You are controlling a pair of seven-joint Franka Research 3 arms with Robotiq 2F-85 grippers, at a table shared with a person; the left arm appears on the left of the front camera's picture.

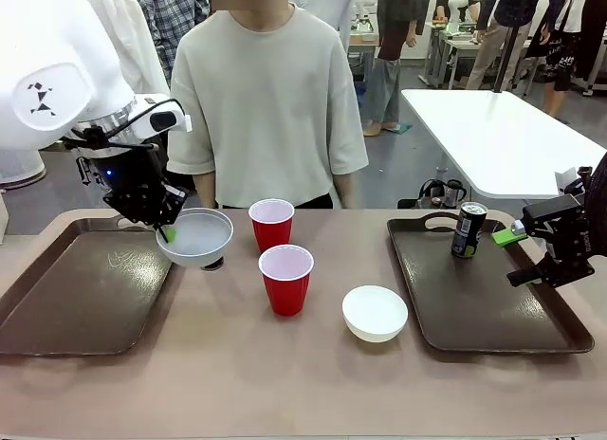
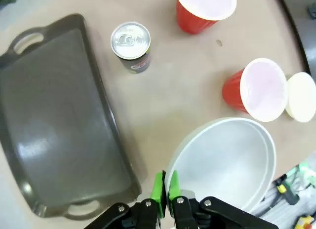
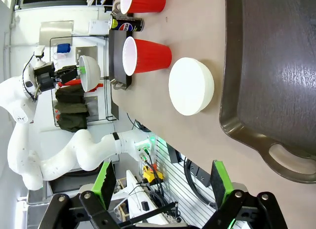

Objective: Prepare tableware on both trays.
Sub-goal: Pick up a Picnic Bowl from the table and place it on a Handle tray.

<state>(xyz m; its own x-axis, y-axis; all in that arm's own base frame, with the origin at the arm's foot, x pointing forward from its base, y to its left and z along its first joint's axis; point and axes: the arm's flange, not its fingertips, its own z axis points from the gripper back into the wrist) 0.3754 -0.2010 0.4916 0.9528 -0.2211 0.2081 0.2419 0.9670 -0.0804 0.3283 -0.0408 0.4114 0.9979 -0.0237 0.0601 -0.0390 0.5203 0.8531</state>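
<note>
A: What is found nearest, reckoned from the near red cup [image 1: 285, 279]?
B: Just right of it and nearer, one white bowl [image 1: 375, 312] is seen on the table [image 1: 237, 374], not yet on either tray.
A: And left of that cup?
B: The other bowl [image 1: 197, 236] is pinched by its rim in the left gripper [image 1: 167, 233], whose jaws are clamped tight. It is held tilted above the table beside the left tray [image 1: 85, 298], judged ready to be carried over the rim.
A: Farther off?
B: The second red cup [image 1: 272, 224] is stood just beyond. Well right, a can [image 1: 468, 229] is set upright on the right tray [image 1: 474, 307]. The right gripper [image 1: 517, 257] is held fully spread, with nothing in it.
A: What is added by the left wrist view?
B: A second can [image 2: 131, 46], largely hidden from the front by the other bowl, is shown upright on the table.
</note>
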